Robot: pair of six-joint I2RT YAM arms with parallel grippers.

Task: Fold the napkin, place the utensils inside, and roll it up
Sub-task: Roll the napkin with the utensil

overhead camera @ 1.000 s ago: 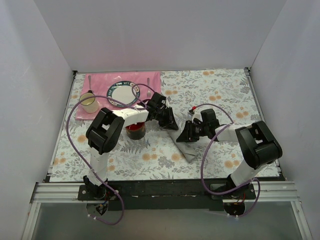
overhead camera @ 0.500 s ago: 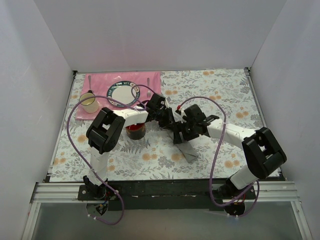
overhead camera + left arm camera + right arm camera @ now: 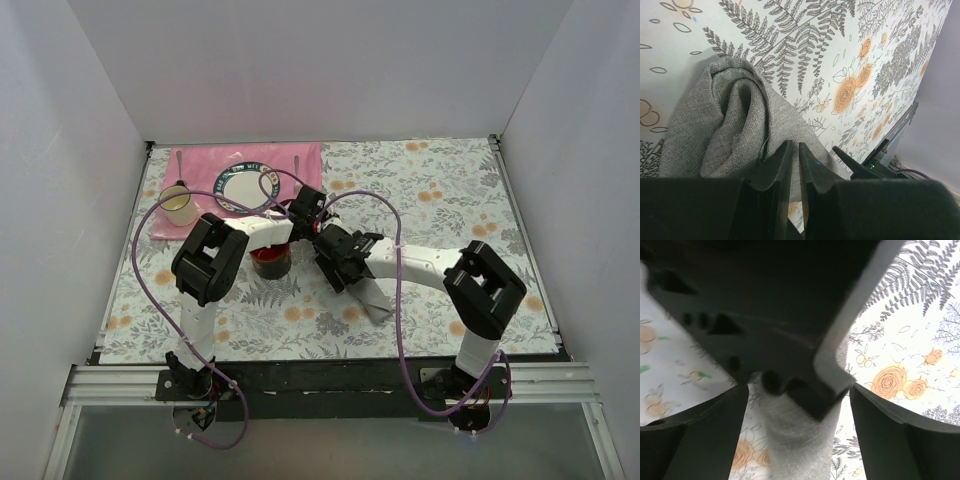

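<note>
Grey napkin [image 3: 725,125] seemingly pinched by left gripper [image 3: 795,146].

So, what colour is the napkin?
The napkin is plain grey, clearest in the left wrist view.

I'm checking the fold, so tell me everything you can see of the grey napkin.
The napkin is plain mid-grey woven cloth, bunched into soft overlapping folds, lying on the floral tablecloth near its middle. The left gripper, nearly shut, meets its edge; the open right gripper straddles it.
</note>
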